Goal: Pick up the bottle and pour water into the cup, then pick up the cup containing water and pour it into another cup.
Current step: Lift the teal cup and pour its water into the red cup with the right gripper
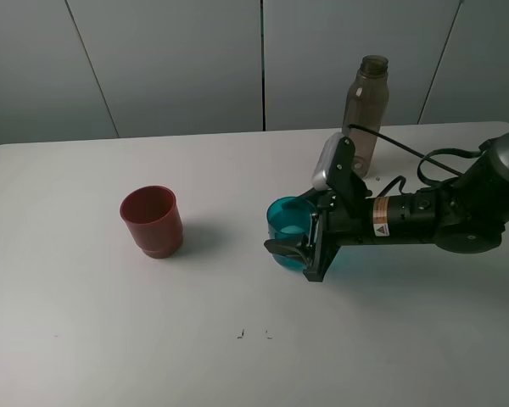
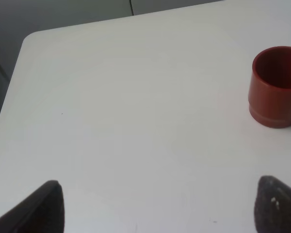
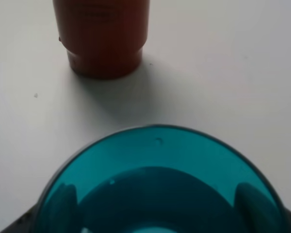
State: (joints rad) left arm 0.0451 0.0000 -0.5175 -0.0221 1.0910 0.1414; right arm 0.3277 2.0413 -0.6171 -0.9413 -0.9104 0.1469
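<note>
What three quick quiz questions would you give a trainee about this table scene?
1. Fill in: in the high view, the red-brown cup stands ___ of the teal cup.
2. True or false: the bottle lies on its side.
3. The right gripper is shut on: A bottle, B teal cup, C red-brown cup.
Key: 1 left; 2 false, it stands upright; 3 B.

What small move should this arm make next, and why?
Probably lift the teal cup straight up a little. The fingers of the right gripper look closed around it. It sits on the table, seemingly with water inside, and the red cup stands apart to its left, so it needs clearance first.
</note>
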